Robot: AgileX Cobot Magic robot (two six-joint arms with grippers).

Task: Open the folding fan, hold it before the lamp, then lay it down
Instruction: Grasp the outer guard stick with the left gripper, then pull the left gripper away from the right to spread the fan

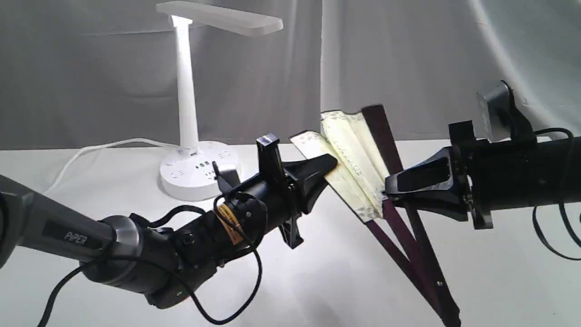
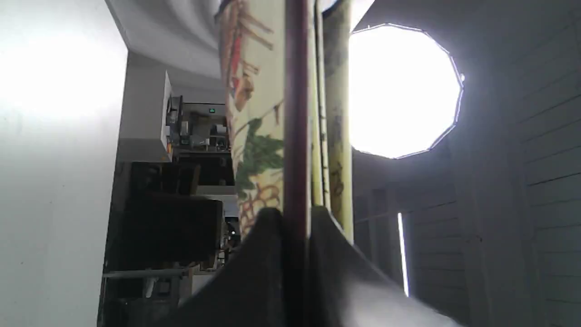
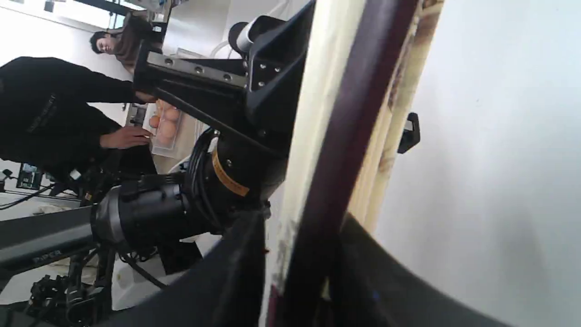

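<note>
The folding fan (image 1: 354,163) stands tilted above the table, spread only a little, with cream pleats and dark maroon ribs meeting at a pivot low on the right. My left gripper (image 1: 333,165) is shut on the fan's left guard. Up close in the left wrist view, a maroon rib (image 2: 296,113) runs between the dark fingers (image 2: 268,254). My right gripper (image 1: 386,193) is partly open around the right guard, whose rib (image 3: 345,150) passes between the black fingers (image 3: 236,272). The white lamp (image 1: 186,104) stands behind and to the left, its base (image 1: 199,175) on the table.
The lamp's white cord (image 1: 91,152) trails left across the white table (image 1: 345,281). Grey cloth hangs behind. A bright round light (image 2: 404,91) shows in the left wrist view. People (image 3: 54,113) and the other arm (image 3: 181,204) appear in the right wrist view.
</note>
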